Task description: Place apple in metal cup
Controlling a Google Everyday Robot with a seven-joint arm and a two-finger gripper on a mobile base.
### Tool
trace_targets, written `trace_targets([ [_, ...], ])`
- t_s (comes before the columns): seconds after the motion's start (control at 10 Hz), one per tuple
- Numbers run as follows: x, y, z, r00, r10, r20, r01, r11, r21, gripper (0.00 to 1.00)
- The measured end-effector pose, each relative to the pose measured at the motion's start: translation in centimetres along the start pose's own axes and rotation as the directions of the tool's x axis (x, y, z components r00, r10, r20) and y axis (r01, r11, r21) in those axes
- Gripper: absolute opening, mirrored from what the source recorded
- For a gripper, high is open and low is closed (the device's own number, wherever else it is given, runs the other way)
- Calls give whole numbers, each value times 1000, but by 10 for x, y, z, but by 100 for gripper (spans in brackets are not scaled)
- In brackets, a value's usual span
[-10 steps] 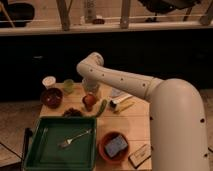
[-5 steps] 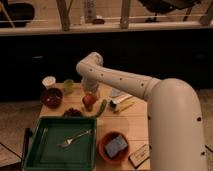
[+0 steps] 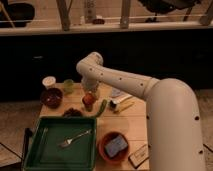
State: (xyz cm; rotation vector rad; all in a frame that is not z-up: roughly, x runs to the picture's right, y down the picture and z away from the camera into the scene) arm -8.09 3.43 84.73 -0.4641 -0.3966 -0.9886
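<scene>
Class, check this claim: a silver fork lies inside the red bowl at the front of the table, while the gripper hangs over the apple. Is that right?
Not quite. The camera view shows the fork lying in the green tray, not in the red bowl, which holds a blue sponge. The rest stands: the gripper hangs over the apple.

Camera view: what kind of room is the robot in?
Probably a kitchen or lab play-kitchen. A wooden table holds a green tray with a fork, bowls and cups. The gripper hangs over the apple at the metal cup.
</scene>
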Motion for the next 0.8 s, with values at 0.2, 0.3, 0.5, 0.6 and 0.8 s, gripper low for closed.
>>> trace_targets([
  [0.2,2,1,1,1000,5,1,-5,1000,1,0],
  [0.3,3,0,1,1000,6,1,-6,1000,3,0],
  [0.5,5,1,2,1000,11,4,-11,1000,4,0],
  [0.6,5,1,2,1000,12,5,-12,1000,5,0],
  [0.8,8,0,4,1000,16,7,-16,1000,6,0],
])
